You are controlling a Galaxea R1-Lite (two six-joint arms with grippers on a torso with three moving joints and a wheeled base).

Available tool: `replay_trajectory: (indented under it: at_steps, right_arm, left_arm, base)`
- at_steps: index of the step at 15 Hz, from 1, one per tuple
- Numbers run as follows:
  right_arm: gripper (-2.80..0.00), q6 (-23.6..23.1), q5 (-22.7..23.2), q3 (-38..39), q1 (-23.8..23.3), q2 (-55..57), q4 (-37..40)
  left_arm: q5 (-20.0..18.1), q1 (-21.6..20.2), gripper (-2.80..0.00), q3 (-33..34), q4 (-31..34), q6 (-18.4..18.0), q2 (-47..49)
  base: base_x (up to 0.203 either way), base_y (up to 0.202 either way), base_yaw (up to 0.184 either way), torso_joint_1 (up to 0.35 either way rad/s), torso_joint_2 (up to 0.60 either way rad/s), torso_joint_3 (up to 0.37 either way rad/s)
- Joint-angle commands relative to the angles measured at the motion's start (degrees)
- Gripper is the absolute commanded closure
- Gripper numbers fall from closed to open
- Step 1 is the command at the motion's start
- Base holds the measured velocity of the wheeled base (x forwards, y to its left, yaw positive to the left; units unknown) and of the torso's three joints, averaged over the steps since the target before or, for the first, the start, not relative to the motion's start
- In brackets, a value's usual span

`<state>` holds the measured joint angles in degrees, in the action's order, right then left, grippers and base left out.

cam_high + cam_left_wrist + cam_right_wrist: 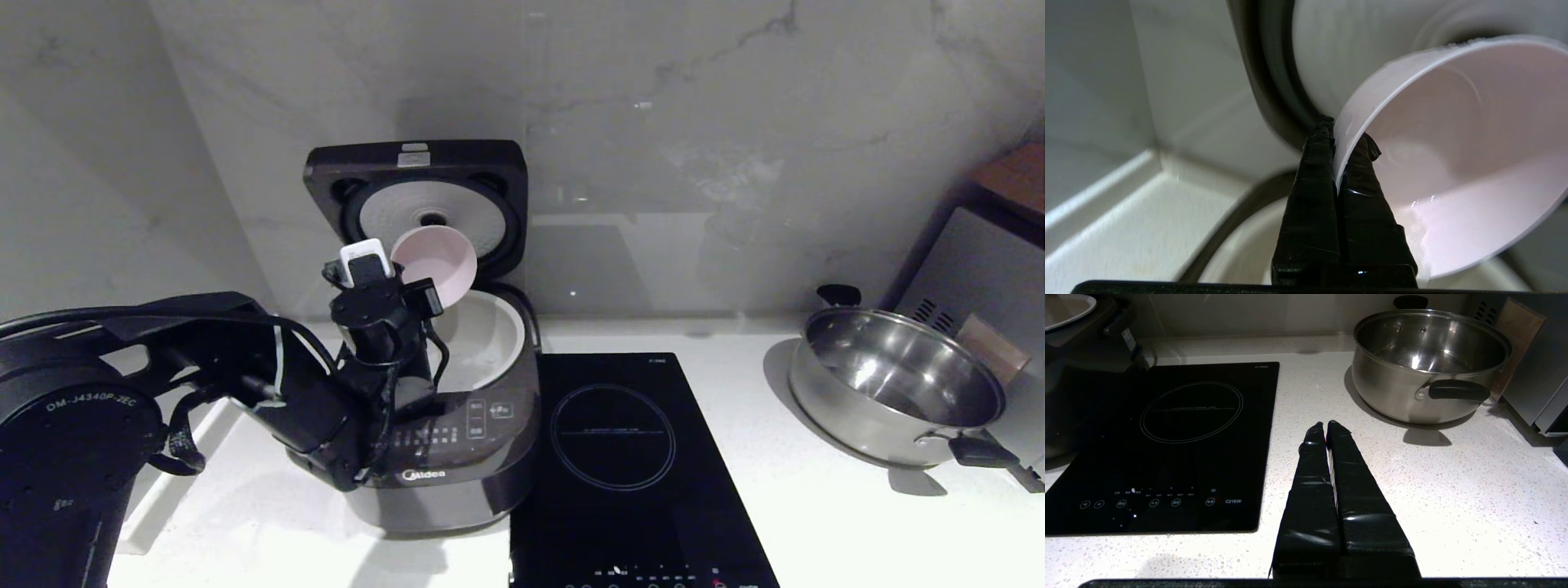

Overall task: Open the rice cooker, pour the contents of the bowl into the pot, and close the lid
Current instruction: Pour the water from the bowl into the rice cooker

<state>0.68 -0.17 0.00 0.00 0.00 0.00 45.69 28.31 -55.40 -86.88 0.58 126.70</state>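
Note:
The rice cooker [457, 465] stands on the white counter with its lid [490, 175] swung upright, the white dimpled disc facing me. The cream pot [494, 343] sits open in the body. My left gripper [411, 284] is shut on the rim of the pink bowl [437, 260], which hangs tilted above the pot's back left part. In the left wrist view the gripper [1341, 136] pinches the bowl [1453, 155] wall, one finger inside and one outside. The whitish contents [1423, 241] lie at the bowl's low edge, over the pot [1241, 253]. My right gripper [1326, 424] is shut and empty above the counter.
A flat black hob [629, 457] lies right of the cooker. A steel pan [894, 384] with black handles stands at the far right, beside a grey appliance [980, 269]. The marble wall rises close behind the lid. In the right wrist view the hob [1167, 449] and pan [1429, 363] flank the gripper.

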Motion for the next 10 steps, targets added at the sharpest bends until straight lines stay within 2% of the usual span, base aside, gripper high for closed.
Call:
replay_trajectory:
  at_steps: [1,5,10]
  right_arm:
    - [0.0,0.02,0.0,0.0,0.0,0.0,0.0]
    - [0.0,0.02,0.0,0.0,0.0,0.0,0.0]
    - [0.0,0.02,0.0,0.0,0.0,0.0,0.0]
  left_arm:
    - [0.27,-1.19,0.0,-0.41,-0.78,0.01,-3.42]
    - [0.56,-1.16,0.0,5.3,-0.78,1.01,-5.4]
    - [0.76,-1.76,0.0,5.89,-0.78,2.56,-2.66]
  base:
    - [0.0,0.0,0.0,0.0,0.0,0.0]
    - [0.0,0.0,0.0,0.0,0.0,0.0]
    - [0.0,0.0,0.0,0.0,0.0,0.0]
